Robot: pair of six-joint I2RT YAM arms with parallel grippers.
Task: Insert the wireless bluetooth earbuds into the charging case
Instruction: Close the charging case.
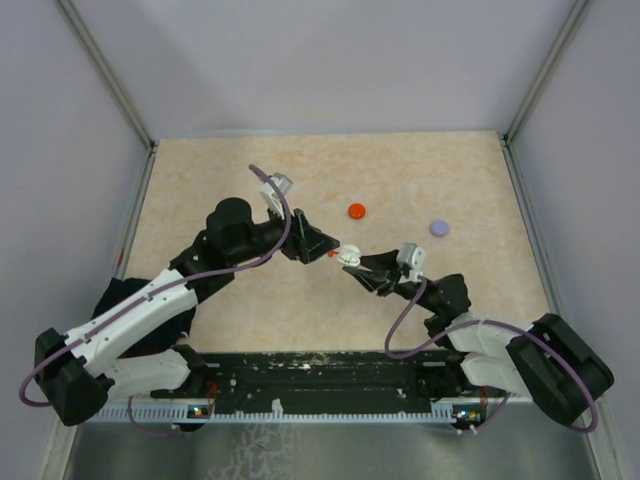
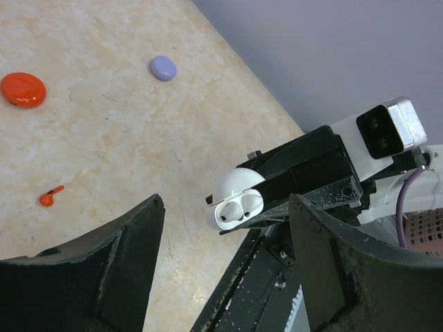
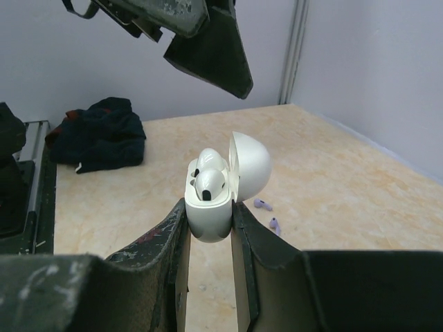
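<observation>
My right gripper (image 3: 210, 207) is shut on the body of a white charging case (image 3: 208, 223) and holds it upright above the table. Its lid (image 3: 250, 166) stands open, and two white earbuds (image 3: 208, 178) sit in it. My left gripper (image 2: 225, 232) is open and empty, close to the case (image 2: 234, 202) and apart from it. The two grippers meet at mid-table, left gripper (image 1: 318, 246) and right gripper (image 1: 352, 260). One red earbud (image 2: 50, 197) lies on the table. Two greyish-purple earbuds (image 3: 263, 204) lie beyond the case.
A red disc (image 1: 356, 211) and a purple disc (image 1: 439, 228) lie on the far half of the table (image 1: 220, 300). A dark cloth (image 3: 104, 131) lies by the left arm's base. Grey walls close in the table's sides and back.
</observation>
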